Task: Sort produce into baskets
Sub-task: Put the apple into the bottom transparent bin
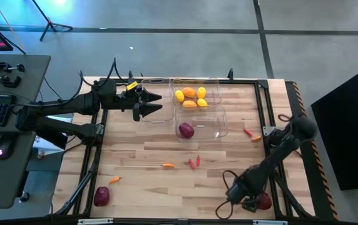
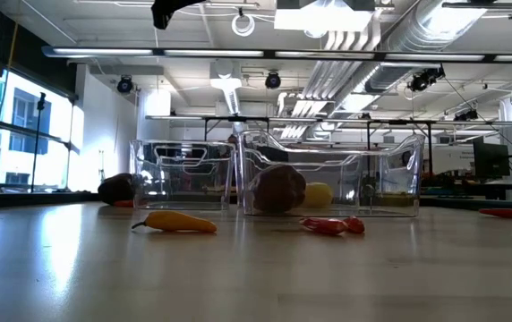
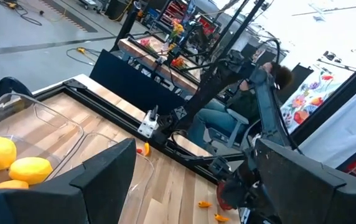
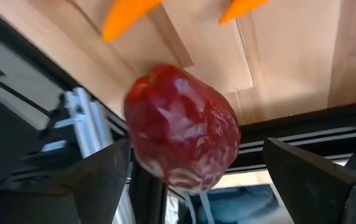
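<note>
Three clear baskets stand at the table's far middle: an empty one point(image 1: 156, 100), one holding yellow and orange fruits point(image 1: 191, 95), and one point(image 1: 211, 123) holding a dark red-purple round point(image 1: 186, 130). My left gripper point(image 1: 154, 104) is open and empty, hovering over the empty basket; it also shows in the left wrist view point(image 3: 190, 186). My right gripper point(image 1: 254, 203) is open at the near right corner. Its fingers stand on either side of a red lumpy round point(image 4: 184, 134), which lies on the table point(image 1: 265, 201). My right gripper has the red round between its open fingers. One finger point(image 4: 106, 180) stands right at the round's side point(image 4: 134, 146), and I cannot tell whether it touches. The other finger point(image 4: 309, 180) stands clearly apart from it.
Loose on the table: a red-purple round point(image 1: 102, 195) at the near left, orange peppers point(image 1: 114, 180) point(image 1: 168, 165), red peppers point(image 1: 194, 162) in the middle, a red pepper point(image 1: 248, 132) and an orange one point(image 1: 256, 139) at the right. A black frame rail point(image 1: 273, 112) edges the table.
</note>
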{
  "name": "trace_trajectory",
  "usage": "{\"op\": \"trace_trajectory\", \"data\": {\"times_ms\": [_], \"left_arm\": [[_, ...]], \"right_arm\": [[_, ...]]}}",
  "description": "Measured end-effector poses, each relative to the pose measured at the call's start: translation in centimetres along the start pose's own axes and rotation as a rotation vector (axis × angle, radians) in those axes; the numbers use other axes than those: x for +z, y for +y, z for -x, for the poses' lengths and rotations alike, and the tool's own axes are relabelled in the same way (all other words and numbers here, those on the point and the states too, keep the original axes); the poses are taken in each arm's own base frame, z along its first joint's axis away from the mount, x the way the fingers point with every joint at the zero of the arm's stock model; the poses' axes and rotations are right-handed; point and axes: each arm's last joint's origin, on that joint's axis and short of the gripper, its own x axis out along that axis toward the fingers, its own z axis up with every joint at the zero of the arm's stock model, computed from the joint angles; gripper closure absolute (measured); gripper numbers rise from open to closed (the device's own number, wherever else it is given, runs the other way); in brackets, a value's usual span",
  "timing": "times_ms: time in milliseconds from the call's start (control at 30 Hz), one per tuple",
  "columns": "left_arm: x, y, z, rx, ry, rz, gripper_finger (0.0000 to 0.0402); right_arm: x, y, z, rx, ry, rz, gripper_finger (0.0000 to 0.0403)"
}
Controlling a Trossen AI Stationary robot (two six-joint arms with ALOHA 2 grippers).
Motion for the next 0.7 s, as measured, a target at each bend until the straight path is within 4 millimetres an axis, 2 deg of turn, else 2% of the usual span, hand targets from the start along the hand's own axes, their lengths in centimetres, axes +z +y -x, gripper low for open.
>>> {"op": "trace_trajectory", "data": {"times_ms": [467, 700], "left_arm": [[0.0, 0.0, 0.0, 0.001, 0.001, 0.009, 0.0087], [0.0, 0.0, 0.0, 0.006, -0.001, 0.009, 0.0087]], "right_arm": [[-0.3, 2.4, -5.3, -0.026, 0.152, 0.045, 0.0047], [-0.2, 2.8, -6.3, -0.036, 0.16, 0.053, 0.0047]]}}
